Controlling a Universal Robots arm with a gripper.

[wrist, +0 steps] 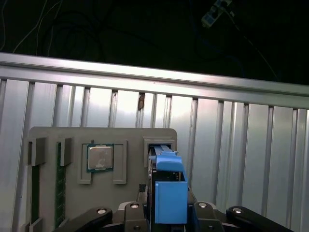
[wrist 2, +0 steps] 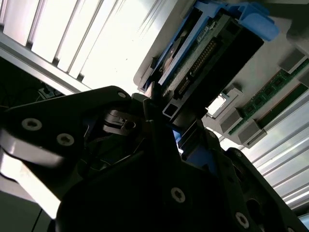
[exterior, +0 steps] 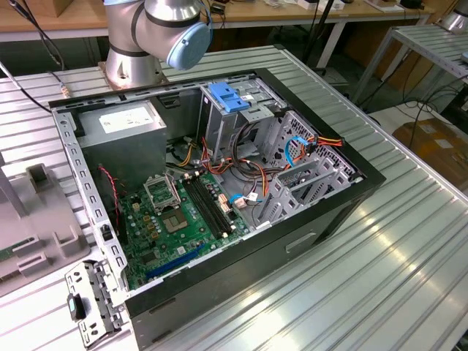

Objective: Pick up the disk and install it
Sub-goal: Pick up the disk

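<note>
The disk (wrist: 170, 186) is not yet installed. It stands on edge in a slot of the grey holder (wrist: 130, 137) on the worktop (wrist: 251, 145), outside the open computer case (exterior: 329, 212). The tool (wrist: 170, 215) straddles the disk with its jaws nearly closed. As far as I can tell, it is clenched on the disk's blue rails.

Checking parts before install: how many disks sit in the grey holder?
1: the disk stands on edge in the holder, beside the processor chip, at the gripper. More may be hidden.
</note>
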